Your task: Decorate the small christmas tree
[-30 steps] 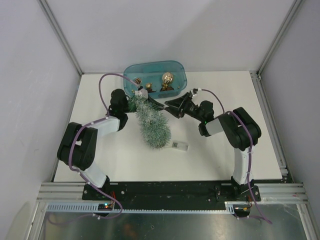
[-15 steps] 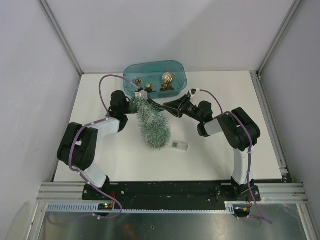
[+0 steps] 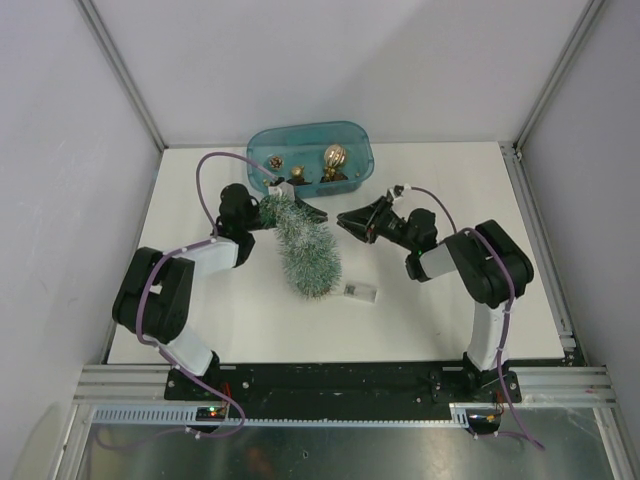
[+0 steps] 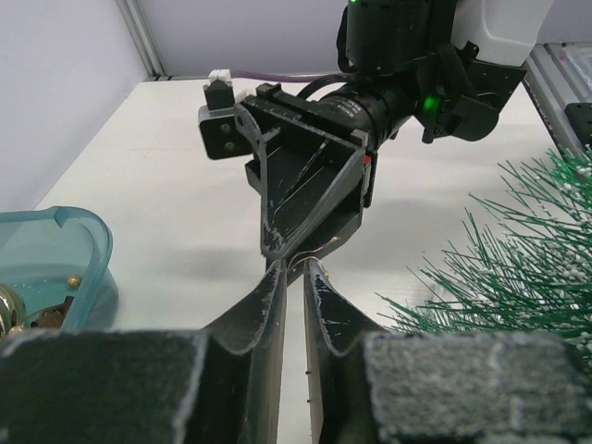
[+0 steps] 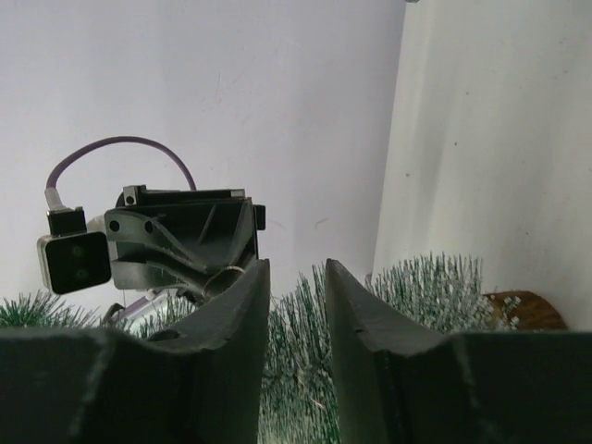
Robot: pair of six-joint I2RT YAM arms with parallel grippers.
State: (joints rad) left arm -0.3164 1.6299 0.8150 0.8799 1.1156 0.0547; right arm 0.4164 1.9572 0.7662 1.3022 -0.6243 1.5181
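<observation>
The small christmas tree stands upright on the white table, wide end down. It also shows in the left wrist view and the right wrist view, with its wood-slice base. My left gripper reaches behind the tree's narrow top. Its fingers are nearly closed on a thin gold wire loop. My right gripper faces it tip to tip, a short gap away, jaws slightly apart and empty. It shows in the left wrist view. Gold ornaments lie in the teal tub.
A small clear packet lies on the table just right of the tree's wide end. The teal tub stands at the back edge, just behind both grippers. Grey walls close in the table on the left, back and right.
My right gripper has drawn back to the right, away from the left gripper's tips. The left gripper and the tree have hardly moved.
</observation>
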